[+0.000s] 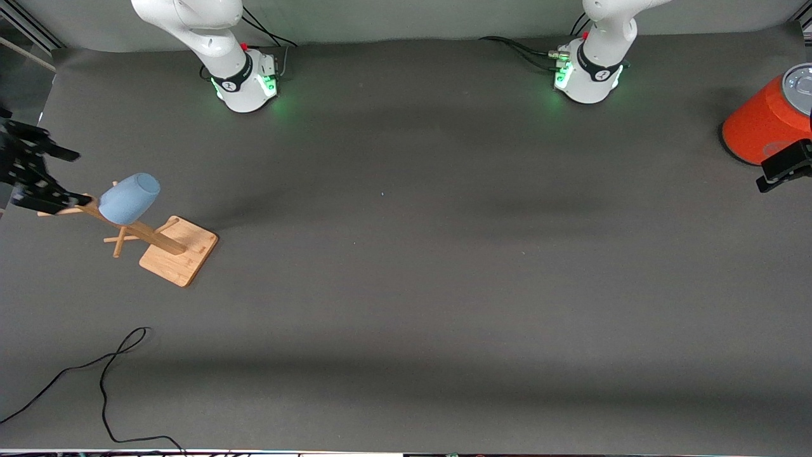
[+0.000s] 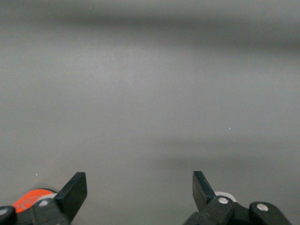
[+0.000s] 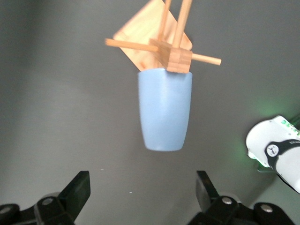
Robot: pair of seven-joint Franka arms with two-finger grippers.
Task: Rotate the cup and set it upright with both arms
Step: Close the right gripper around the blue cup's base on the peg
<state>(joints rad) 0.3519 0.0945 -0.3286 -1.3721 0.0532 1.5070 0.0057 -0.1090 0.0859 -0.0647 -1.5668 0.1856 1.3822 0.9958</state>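
The pale-blue cup (image 1: pixel 130 198) hangs upside down on a peg of the wooden rack (image 1: pixel 179 251) at the right arm's end of the table, at nine o'clock in the front view. The right gripper (image 3: pixel 143 192) hovers beside it, fingers spread. The left gripper (image 2: pixel 139 190), also spread, hangs by the orange can (image 1: pixel 764 124) at three o'clock.

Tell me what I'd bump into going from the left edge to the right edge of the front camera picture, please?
Right pincer → pale-blue cup hung on a peg → wooden rack base → right arm's base → left arm's base → orange can; the left pincer overlaps it.
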